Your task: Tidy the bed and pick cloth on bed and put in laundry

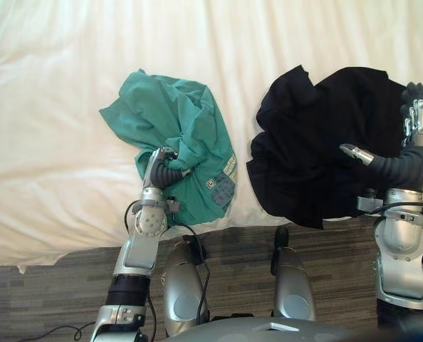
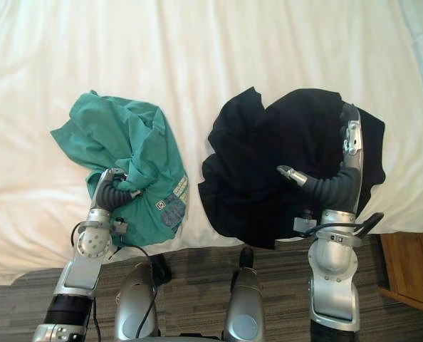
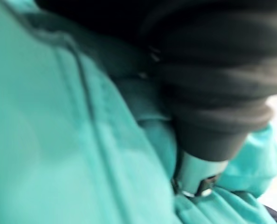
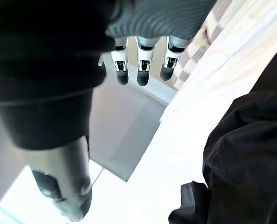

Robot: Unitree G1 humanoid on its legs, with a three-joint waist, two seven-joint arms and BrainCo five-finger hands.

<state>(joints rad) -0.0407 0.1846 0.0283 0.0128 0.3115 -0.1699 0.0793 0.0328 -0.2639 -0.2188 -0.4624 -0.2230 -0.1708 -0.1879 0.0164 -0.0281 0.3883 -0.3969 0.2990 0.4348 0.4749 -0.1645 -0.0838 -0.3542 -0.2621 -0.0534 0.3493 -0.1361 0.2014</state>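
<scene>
A crumpled green cloth [image 1: 176,121] lies on the white bed [image 1: 211,43] near its front edge. My left hand [image 1: 163,162] is pushed into its folds from the near side, and the green fabric [image 3: 59,140] presses close around the hand's dark cover. To the right lies a bunched black cloth [image 1: 311,142], partly hanging over the bed's edge. My right hand [image 1: 415,117] is over the black cloth's right side. It is open with straight fingers [image 4: 143,70], its thumb held apart, and it holds nothing.
The bed sheet is wrinkled and stretches wide behind both cloths. Grey plank floor [image 1: 55,292] runs along the bed's near edge. A brown wooden piece of furniture [image 2: 411,271] stands at the lower right beside the bed.
</scene>
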